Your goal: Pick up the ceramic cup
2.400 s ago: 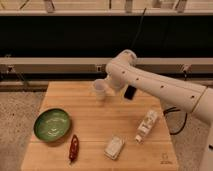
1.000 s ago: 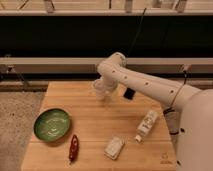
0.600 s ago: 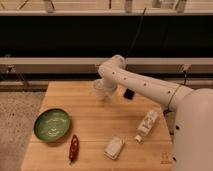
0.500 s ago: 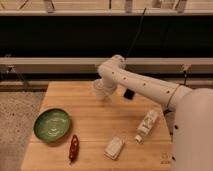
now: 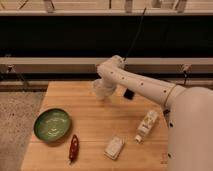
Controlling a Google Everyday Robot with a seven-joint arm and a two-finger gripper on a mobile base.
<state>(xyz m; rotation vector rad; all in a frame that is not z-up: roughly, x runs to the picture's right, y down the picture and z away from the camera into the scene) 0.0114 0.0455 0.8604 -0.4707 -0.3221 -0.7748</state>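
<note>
Camera view: gripper down at the white cup near the table's far edge

A wooden table stands in front of a dark wall with rails, and a green bowl sits near the table's left edge. The small white cup is beyond the bowl and to its right, upright, close to the table's far side. The robot's white arm reaches in from well to the right of the bowl, bends above the cup and turns downward. Its gripper sits at the cup's top. From where I stand the two white shapes run together, so I cannot tell whether the gripper is open, closed or gripping the cup. The cup rests on the wood.

A small black object lies just behind the arm, further right of the bowl than the cup. Just to the bowl's near right lies a narrow red object. Further right of that is a pale packet, and further right again a white bottle with a label lies on its side.
</note>
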